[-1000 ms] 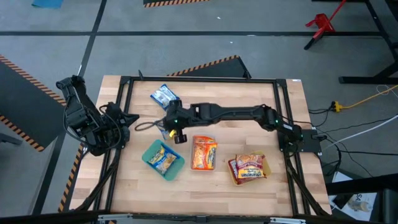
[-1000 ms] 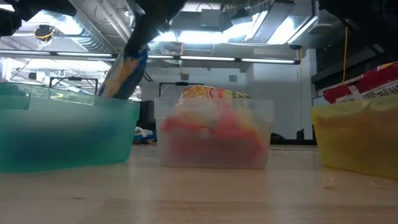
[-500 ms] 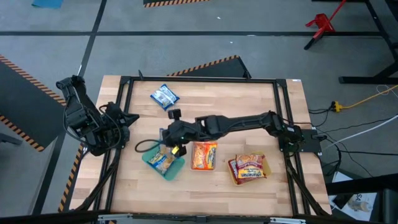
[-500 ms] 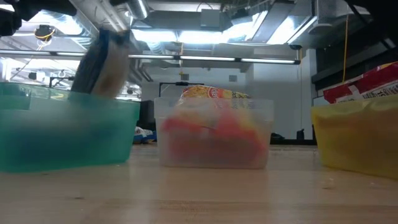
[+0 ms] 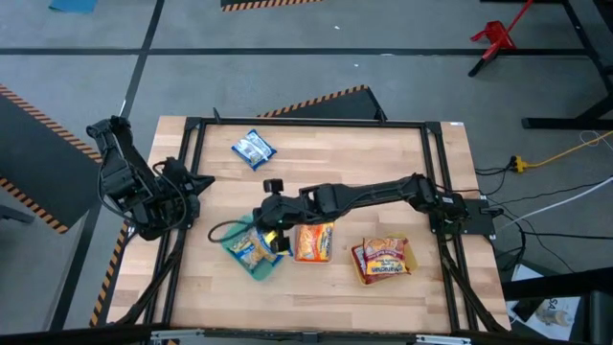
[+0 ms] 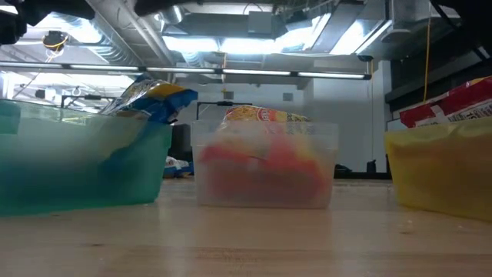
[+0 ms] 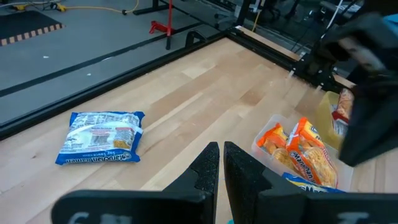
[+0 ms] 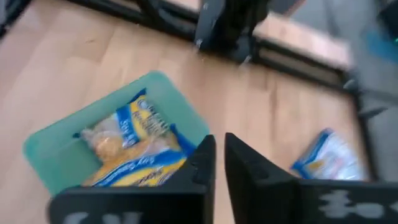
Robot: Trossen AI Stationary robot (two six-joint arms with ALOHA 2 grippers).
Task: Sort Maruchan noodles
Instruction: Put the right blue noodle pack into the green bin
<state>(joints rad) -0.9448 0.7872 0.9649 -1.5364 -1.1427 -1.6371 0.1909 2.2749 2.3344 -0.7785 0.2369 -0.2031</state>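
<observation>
A blue-and-yellow noodle packet [image 5: 271, 240] lies tilted in the teal tray [image 5: 230, 245] on top of another such packet. One end sticks up over the tray's rim in the low view [image 6: 157, 94]. My right gripper [image 5: 269, 221] hovers just above the tray with only a narrow gap between its fingers and nothing between them [image 8: 220, 155]. A second blue-white packet [image 5: 253, 148] lies flat on the table's far left part. My left gripper [image 5: 194, 184] waits shut at the table's left edge [image 7: 221, 155].
A clear tray [image 5: 313, 240] with orange packets stands right of the teal tray. A yellow tray [image 5: 384, 259] with red packets stands farther right. A black frame [image 5: 306, 123] runs around the tabletop. Bare wood lies along the near edge.
My right gripper has carried the blue-and-yellow packet from the table's middle toward the near edge, over the teal tray. The packet hung upright below the fingers. Now it has dropped out of the hold and lies tilted in the tray, against the rim.
</observation>
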